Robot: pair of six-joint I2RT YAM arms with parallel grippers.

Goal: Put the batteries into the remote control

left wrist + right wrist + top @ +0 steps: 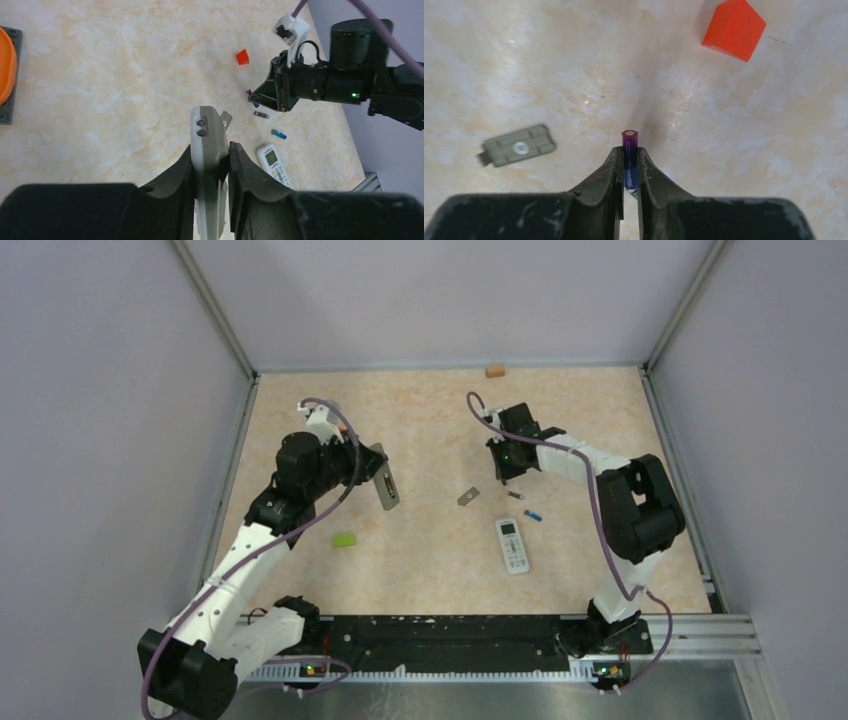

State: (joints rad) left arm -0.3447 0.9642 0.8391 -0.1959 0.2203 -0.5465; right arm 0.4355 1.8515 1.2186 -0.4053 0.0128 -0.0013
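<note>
Right jaws are clenching on a purple battery point(629, 142), pinching it along its length so that its capped end is poking out just past the tips; whether it is touching the counter point(430, 420) cannot be told. Left jaws are grasping a grey remote point(207, 145) by its long sides and holding it out over the left half of the counter, well apart from the right jaws. Bare counter is lying between the two arms, and the side walls point(100, 440) are standing well clear of both. A grey cover point(516, 146) is lying flat to the left of the right jaws, and a red block point(734, 29) is sitting ahead of them. On the near side of the right jaws, a dark battery point(516, 495) and a blue battery point(534, 514) are lying close together, with a white remote point(513, 545) resting face up just beyond them, towards the arm bases. A green piece point(344, 539) is lying near the left arm.
</note>
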